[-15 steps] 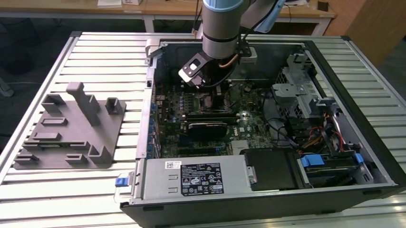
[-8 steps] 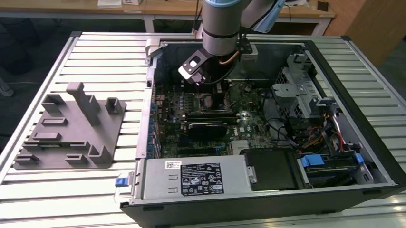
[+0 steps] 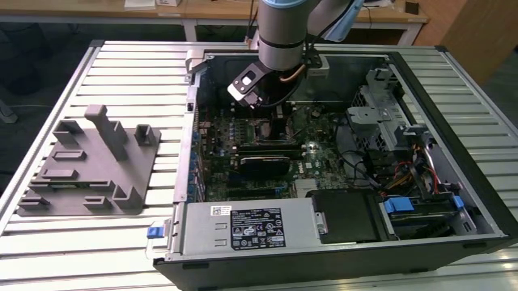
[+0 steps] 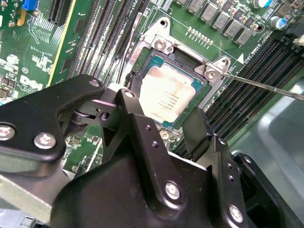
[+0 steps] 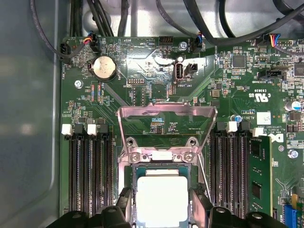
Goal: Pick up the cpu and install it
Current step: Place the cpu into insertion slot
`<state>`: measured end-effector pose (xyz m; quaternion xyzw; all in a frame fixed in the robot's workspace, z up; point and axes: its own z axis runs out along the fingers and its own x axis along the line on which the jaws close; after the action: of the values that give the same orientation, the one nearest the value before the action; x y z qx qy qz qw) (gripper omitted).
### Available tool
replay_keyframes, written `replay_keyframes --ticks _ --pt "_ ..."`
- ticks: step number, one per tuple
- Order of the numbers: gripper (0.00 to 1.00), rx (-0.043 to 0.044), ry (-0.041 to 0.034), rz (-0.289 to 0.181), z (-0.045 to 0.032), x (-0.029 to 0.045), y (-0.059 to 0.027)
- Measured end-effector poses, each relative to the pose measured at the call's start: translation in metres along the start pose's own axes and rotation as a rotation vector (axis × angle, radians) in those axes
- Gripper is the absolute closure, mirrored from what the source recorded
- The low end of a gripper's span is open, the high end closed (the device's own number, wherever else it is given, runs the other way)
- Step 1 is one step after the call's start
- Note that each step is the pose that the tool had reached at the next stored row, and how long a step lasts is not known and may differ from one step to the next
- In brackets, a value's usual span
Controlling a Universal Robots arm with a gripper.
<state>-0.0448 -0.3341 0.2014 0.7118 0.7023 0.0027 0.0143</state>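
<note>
Work looks far along. The picking-up part is done, I think. The cpu (image 5: 161,199) is deep inside the open computer box (image 3: 477,200), down on the green board (image 5: 142,66). It lies flat in its square socket (image 4: 154,52), shiny side up, and its edges line up with the frame around it. It looks like it is sitting in its place.

Some of the job is not finished. The metal lid (image 5: 166,114) of the socket stands up, swung away from the chip, so nothing presses the cpu down yet. A thin metal lever (image 4: 266,86) sticks out to the side and is not hooked down.

The arm (image 3: 283,30) reaches down into the box from above. The pincer (image 4: 164,109) is right over the socket. It is open wider than the chip. One black fingertip (image 5: 126,209) is at one edge of the cpu and the other is at the opposite edge. They seem to stand clear of it on both sides, so I think the pincer is not holding the cpu and has let go.

Out on the surface (image 3: 121,66), well apart from the box, stands a grey plastic stand (image 3: 89,163).
</note>
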Motion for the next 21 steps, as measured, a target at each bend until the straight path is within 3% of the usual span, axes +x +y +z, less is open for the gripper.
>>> replay_keyframes --ticks 4,6,7,9,10,14,21 --pt "0.46 0.0 -0.0001 0.0 -0.0001 0.0 0.0" --pt "0.58 0.0 0.0 0.0 -0.0001 0.0 0.0" --pt "0.58 0.0 0.0 0.0 -0.0001 0.0 0.0" --pt "0.7 0.0 0.0 0.0 -0.0001 0.0 0.0" --pt "0.7 0.0001 -0.0001 0.0 -0.0001 0.0 0.0" --pt "0.87 0.0 0.0 0.0 -0.0001 0.0 0.0" --pt "0.89 0.0001 -0.0002 0.0 -0.0002 -0.0001 -0.0003"
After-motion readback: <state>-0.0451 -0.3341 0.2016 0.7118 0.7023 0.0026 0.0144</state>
